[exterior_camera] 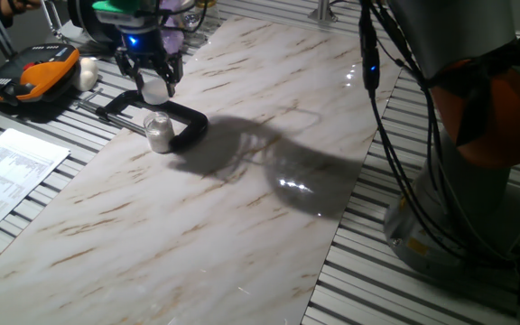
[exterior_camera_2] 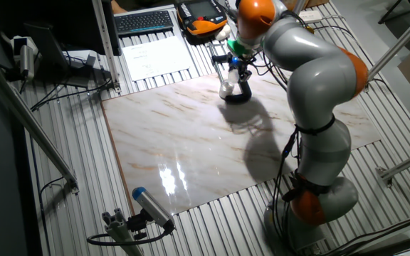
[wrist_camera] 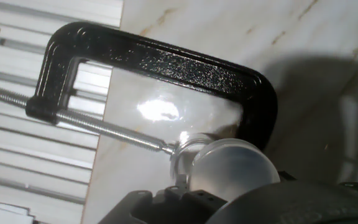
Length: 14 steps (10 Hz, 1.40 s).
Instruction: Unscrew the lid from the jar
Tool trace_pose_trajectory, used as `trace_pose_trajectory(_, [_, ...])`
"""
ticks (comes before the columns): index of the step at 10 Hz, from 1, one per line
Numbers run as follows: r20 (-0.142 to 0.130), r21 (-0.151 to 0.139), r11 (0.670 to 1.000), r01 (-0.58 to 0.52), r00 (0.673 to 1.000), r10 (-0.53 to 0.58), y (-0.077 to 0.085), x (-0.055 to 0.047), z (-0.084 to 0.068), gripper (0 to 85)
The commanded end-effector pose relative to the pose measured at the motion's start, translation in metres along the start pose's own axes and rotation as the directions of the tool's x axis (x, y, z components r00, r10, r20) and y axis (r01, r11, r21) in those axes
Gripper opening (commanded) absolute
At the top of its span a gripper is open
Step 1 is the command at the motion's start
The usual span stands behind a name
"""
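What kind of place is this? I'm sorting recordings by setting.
Probably a robotics lab: a marble-patterned board on a slatted metal bench, a keyboard beside printed sheets, and a black clamp pinning the jar.

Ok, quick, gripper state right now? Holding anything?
Gripper: shut on the lid, lifted above the jar, which sits in the black C-clamp.
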<state>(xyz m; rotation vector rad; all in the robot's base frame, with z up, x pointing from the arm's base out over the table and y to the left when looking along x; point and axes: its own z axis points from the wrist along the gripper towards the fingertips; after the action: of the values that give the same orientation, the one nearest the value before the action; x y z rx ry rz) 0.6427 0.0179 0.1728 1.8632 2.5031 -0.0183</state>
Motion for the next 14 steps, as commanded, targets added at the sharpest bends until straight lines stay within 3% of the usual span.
trace_pose_trajectory(1, [0.012, 0.011, 0.996, 0.091, 0.996, -0.091, 0.0, -0.001, 0.0, 0.0])
trace_pose_trajectory(5, [0.0, 0.003, 0.993, 0.116, 0.993, -0.116, -0.005, -0.014, -0.002, 0.0])
trace_pose_trajectory(9, [0.002, 0.004, 0.991, 0.132, 0.991, -0.132, -0.017, -0.026, 0.006, 0.0])
trace_pose_trajectory(14, [-0.019, -0.019, 0.987, 0.161, 0.987, -0.161, -0.03, -0.036, 0.016, 0.0])
